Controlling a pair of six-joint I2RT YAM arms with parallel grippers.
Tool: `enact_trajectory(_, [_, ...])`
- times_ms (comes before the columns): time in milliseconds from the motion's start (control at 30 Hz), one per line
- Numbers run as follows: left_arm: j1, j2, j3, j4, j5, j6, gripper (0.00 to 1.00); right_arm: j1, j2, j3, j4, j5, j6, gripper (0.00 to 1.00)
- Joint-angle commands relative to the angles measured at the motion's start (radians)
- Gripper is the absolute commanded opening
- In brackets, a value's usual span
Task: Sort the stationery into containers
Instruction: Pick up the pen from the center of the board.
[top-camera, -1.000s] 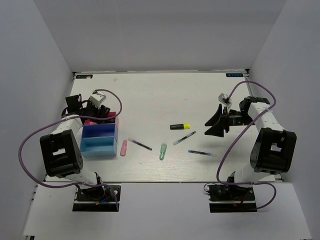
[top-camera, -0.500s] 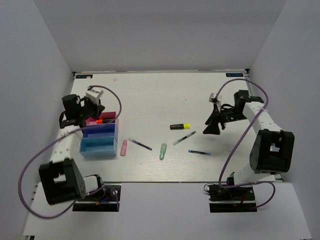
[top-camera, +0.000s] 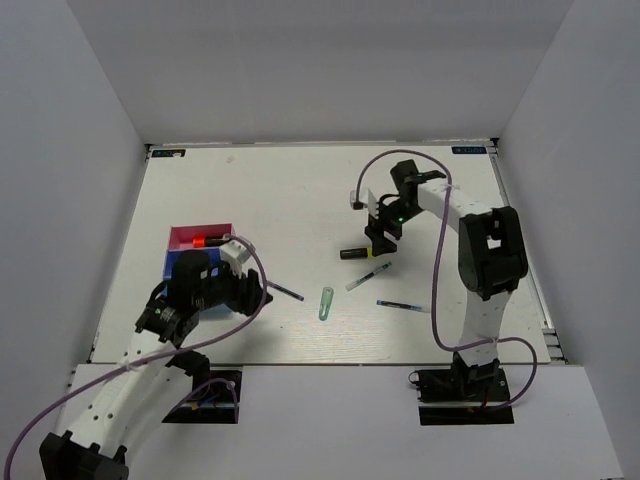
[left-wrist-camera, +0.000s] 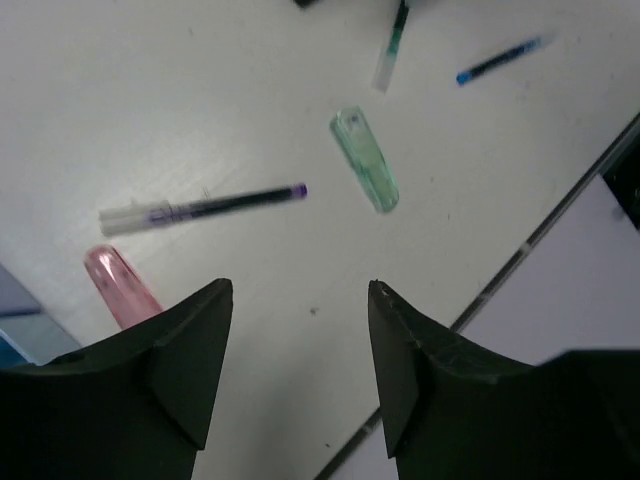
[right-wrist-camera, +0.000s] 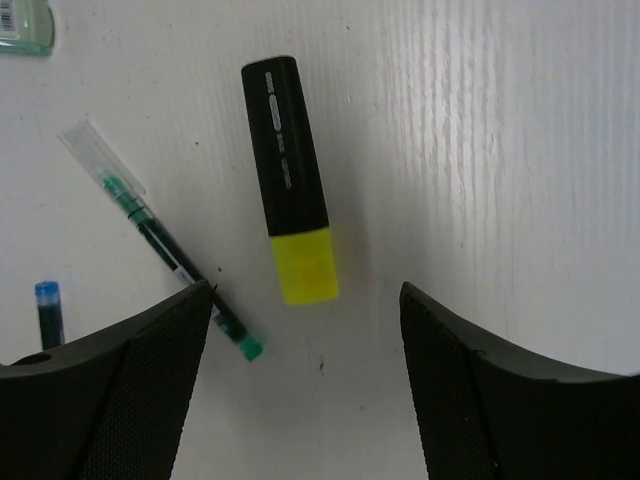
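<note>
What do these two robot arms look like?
The left arm and right arm are white links joined by chunky black joints, each trailing a looping purple cable. The left gripper and right gripper have two black, wedge-shaped fingers; the right's inner faces look finely textured.

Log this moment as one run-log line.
left pincer: open, near pink clip | right pincer: open, above yellow highlighter | held: nothing

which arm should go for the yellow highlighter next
Right. The right gripper, open, hovers over the yellow highlighter, which shows between its fingers in the wrist view. The left gripper is open over the pink clip and purple pen, farther off.
</note>
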Motion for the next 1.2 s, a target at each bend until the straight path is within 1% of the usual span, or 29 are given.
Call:
enact_trajectory(0, [-0.026,-0.092,-0.074,-0.084,-0.052,-0.067,0.68,0.037,0.022,0.043,0.064,0.067,-0.068,0.78])
enact_trajectory(33, [-0.029,-0.135,-0.085,-0.084,-0.064,-0.065,0.69,0.051,0.025,0.042,0.068,0.065,-0.076,0.78])
enact_trajectory(100, [-0.029,-0.151,-0.1,-0.109,-0.07,-0.056,0.69,0.077,0.031,0.036,0.081,0.082,-0.076,0.78])
enact_trajectory(267, [-0.032,-0.175,-0.101,-0.106,-0.072,-0.056,0.71,0.119,0.057,0.017,0.12,0.128,-0.073,0.78])
enact_trajectory(367, [-0.032,-0.189,-0.105,-0.106,-0.069,-0.058,0.72,0.142,0.056,-0.03,0.169,0.145,-0.07,0.75])
enact_trajectory(433, [-0.032,-0.194,-0.109,-0.106,-0.066,-0.059,0.72,0.155,0.048,-0.078,0.198,0.179,-0.074,0.75])
enact_trajectory(500, [-0.031,-0.206,-0.112,-0.105,-0.069,-0.062,0.72,0.16,0.051,-0.095,0.236,0.197,-0.076,0.72])
enact_trajectory(633, [-0.031,-0.22,-0.111,-0.107,-0.084,-0.061,0.72,0.183,0.053,-0.144,0.264,0.239,-0.085,0.7])
enact_trajectory(700, [-0.031,-0.22,-0.112,-0.112,-0.087,-0.061,0.72,0.186,0.051,-0.165,0.27,0.262,-0.097,0.64])
enact_trajectory(767, [-0.031,-0.221,-0.108,-0.113,-0.092,-0.061,0.72,0.191,0.053,-0.185,0.27,0.271,-0.105,0.55])
enact_trajectory(800, [-0.031,-0.224,-0.109,-0.113,-0.092,-0.062,0.72,0.192,0.053,-0.191,0.267,0.274,-0.105,0.4])
enact_trajectory(867, [-0.031,-0.229,-0.111,-0.112,-0.101,-0.062,0.72,0.189,0.053,-0.198,0.255,0.268,-0.114,0.26])
enact_trajectory(900, [-0.031,-0.238,-0.111,-0.112,-0.107,-0.065,0.72,0.192,0.048,-0.202,0.24,0.262,-0.116,0.15])
enact_trajectory(967, [-0.031,-0.25,-0.115,-0.106,-0.113,-0.068,0.72,0.189,0.05,-0.193,0.212,0.242,-0.128,0.07])
enact_trajectory(1000, [-0.032,-0.258,-0.117,-0.106,-0.116,-0.073,0.72,0.189,0.047,-0.185,0.198,0.228,-0.131,0.0])
enact_trajectory(1033, [-0.029,-0.272,-0.124,-0.095,-0.124,-0.082,0.72,0.192,0.047,-0.172,0.151,0.219,-0.143,0.0])
enact_trajectory(1100, [-0.034,-0.298,-0.135,-0.072,-0.141,-0.091,0.72,0.192,0.048,-0.141,0.112,0.188,-0.154,0.0])
enact_trajectory(1133, [-0.031,-0.328,-0.14,-0.064,-0.141,-0.091,0.72,0.194,0.048,-0.118,0.05,0.179,-0.168,0.0])
enact_trajectory(1167, [-0.029,-0.336,-0.149,-0.054,-0.142,-0.091,0.74,0.2,0.047,-0.104,0.028,0.164,-0.171,0.0])
